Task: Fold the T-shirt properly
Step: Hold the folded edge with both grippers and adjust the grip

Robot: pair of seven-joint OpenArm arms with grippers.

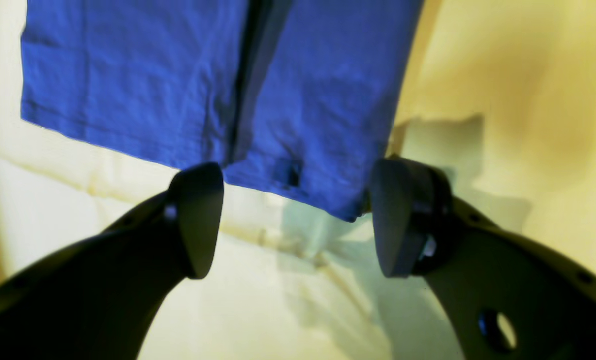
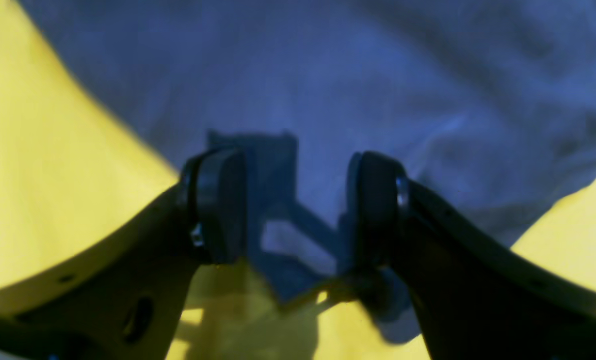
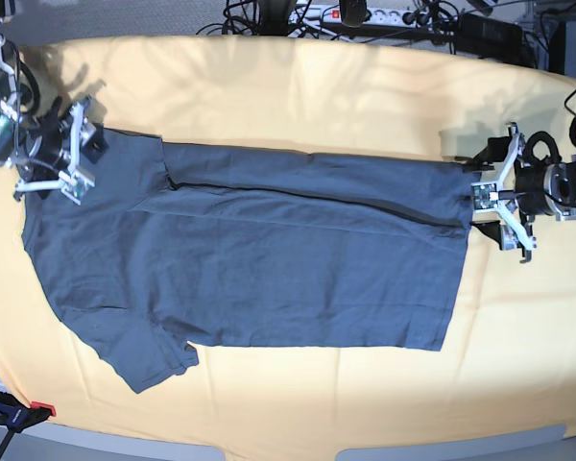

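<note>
Both the left gripper [image 1: 293, 220] and right gripper [image 2: 298, 205] stand wide and empty. The T-shirt [image 3: 250, 259], just ahead of each, looks limp and light; pinch hem and shoulder edges

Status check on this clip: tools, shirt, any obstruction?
Left tool open, empty, at shirt hem. Right tool open, empty, over sleeve end. T-shirt flat on cloth, far long edge folded in. Nothing blocking.
</note>
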